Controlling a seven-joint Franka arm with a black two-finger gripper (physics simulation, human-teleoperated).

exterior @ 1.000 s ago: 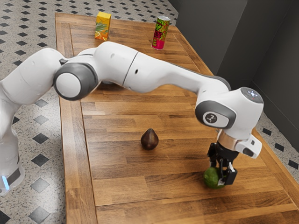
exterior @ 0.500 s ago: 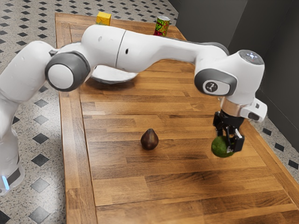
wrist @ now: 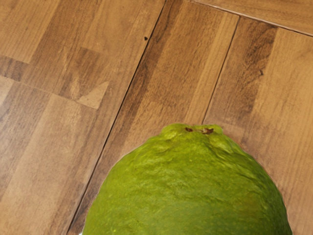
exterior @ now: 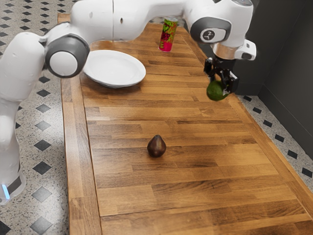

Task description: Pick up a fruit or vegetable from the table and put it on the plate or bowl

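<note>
One green fruit is pinched between my two black fingers, so my jaws are closed on it from two sides and stand only as far apart as its body allows. My gripper hangs in the upper right of the exterior view, pointing down, with the fruit lifted off the wooden table and no part of it touching the boards. It hangs over the table's right-hand side, near the edge.

The white plate lies in the upper left of that view, well apart from my gripper, with bare planks between us. A red and green can stands upright near the top centre of the frame, beyond the plate's right rim. A dark brown fruit rests on the wood at the middle of the frame, pointed end up, far below my gripper in the picture. My white arm crosses the top of the frame from the left.

In the wrist view the green fruit bulges just under my hand, its skin pebbled, with two small brown marks on its far end, and the table lies beneath it.
</note>
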